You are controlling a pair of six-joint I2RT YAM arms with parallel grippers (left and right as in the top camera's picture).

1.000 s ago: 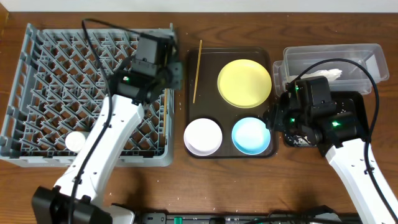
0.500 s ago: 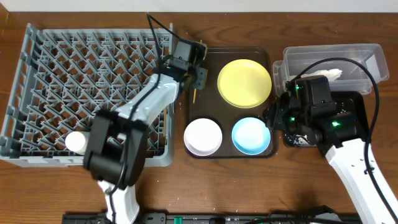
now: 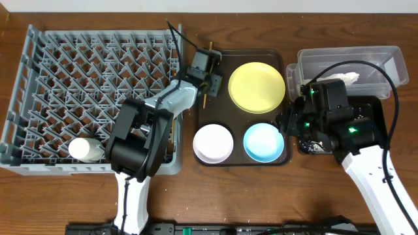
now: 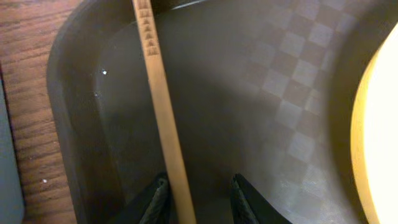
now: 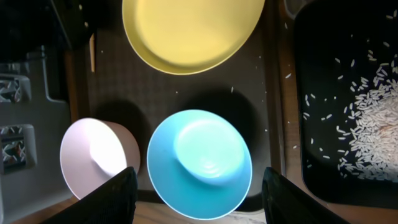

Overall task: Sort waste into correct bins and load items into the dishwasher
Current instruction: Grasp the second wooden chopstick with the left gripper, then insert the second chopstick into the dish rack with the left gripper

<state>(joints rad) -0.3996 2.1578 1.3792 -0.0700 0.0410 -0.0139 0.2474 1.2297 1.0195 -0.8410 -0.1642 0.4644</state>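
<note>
One wooden chopstick [image 3: 204, 99] lies along the left side of the brown serving tray [image 3: 243, 55]. My left gripper [image 3: 208, 76] is low over it. In the left wrist view its open fingers [image 4: 199, 199] straddle the chopstick [image 4: 160, 112]. A yellow plate [image 3: 257, 87], a white bowl [image 3: 213, 143] and a light blue bowl [image 3: 264, 142] sit on the tray. My right gripper [image 3: 288, 125] is open and empty above the blue bowl [image 5: 199, 163]. A white cup [image 3: 83, 149] lies in the dish rack [image 3: 39, 72]. The green wrapper is out of view.
A clear tub [image 3: 385, 55] at the back right holds white crumpled paper [image 3: 344, 78]. A black tray [image 3: 377, 108] in front of it, partly under my right arm, holds rice scraps [image 5: 370, 106]. A few grains lie on the brown tray [image 5: 124, 84].
My left arm swung right from over the dish rack to the brown tray's left side and lowered its open fingers around the chopstick. The right arm has not moved.
</note>
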